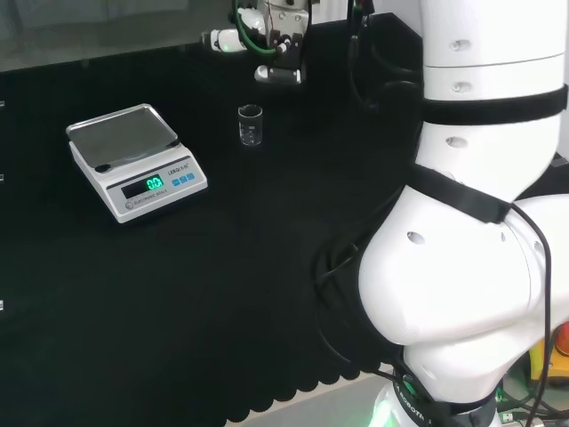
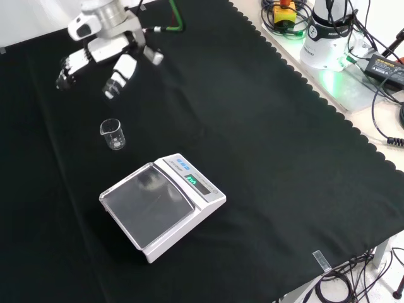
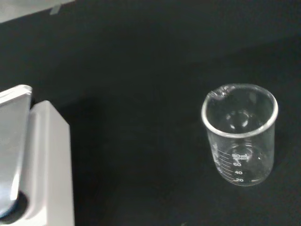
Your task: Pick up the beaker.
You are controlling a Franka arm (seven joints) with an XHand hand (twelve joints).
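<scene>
In the head view, going left to right, a white digital scale [image 1: 135,162] sits toward the left edge of the black cloth [image 1: 178,294], its steel pan bare and its display lit; it seems to be there simply as bench equipment, since the task does not call on it. Just to its right, apart from it, the beaker [image 1: 250,124] stands upright on the cloth with nothing around it, so fingers could close on it from either side. Farther toward the far edge of the cloth, the hand [image 1: 280,44] hangs above and beyond the beaker, not touching it, which reads as an approach not yet brought down. The front view makes plain what the head view crowds together: the hand [image 2: 104,53] has its fingers spread and relaxed, holding nothing, with clear cloth between it and the beaker [image 2: 112,134], and the scale [image 2: 161,205] lies nearer the cloth's front edge. The wrist view adds the beaker's [image 3: 240,134] pouring lip and printed graduations, and it looks empty, though clear glass makes that hard to be sure of.
</scene>
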